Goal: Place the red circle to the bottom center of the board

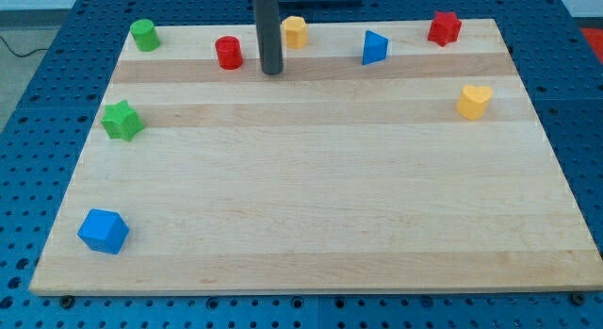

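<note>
Red circle [228,53]: a short upright cylinder, glossy red, flat top showing as an oval; we find it near the view's top of the board [311,225], left of centre, standing free of all else. My tip [272,72]: the lower end of a straight dark rod, just beside the red circle on the view's right, apart from it; we carry no claw, so there is nothing to open or close and nothing held. Yellow block [295,31]: six-sided, close behind the rod at the view's top. Blue triangle [374,47]: further right along the top. Red star [444,27]: top right corner. Yellow heart [474,101]: right edge, below the red star. Green cylinder [144,35]: top left corner. Green star [122,120]: left edge. Blue cube [103,231]: bottom left corner.
</note>
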